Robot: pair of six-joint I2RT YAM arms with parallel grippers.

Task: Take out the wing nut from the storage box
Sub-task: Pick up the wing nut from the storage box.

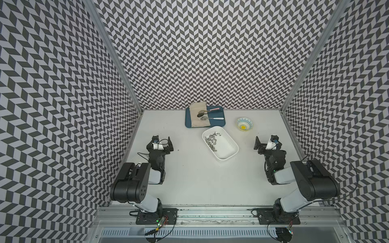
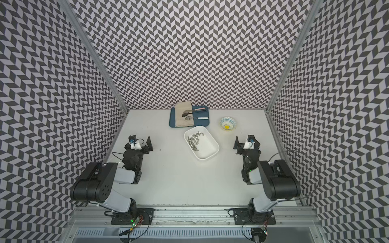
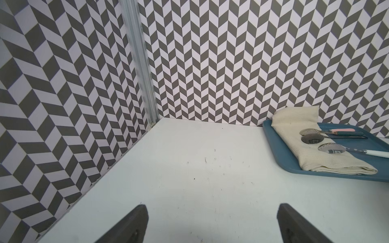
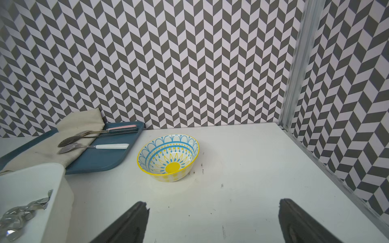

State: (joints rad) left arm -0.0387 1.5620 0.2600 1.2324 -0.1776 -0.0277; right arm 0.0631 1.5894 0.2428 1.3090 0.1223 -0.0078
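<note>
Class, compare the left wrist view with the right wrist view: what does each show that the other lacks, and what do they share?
Left wrist only: the left gripper, fingers apart. Right wrist only: the patterned bowl, a corner of the storage box holding wing nuts, and the open right gripper. Both: the blue tray with its folded cloth and three spoons, the white table, the chevron wall.

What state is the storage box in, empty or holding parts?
Holding parts: wing nuts lie clustered along one side of the storage box.
</note>
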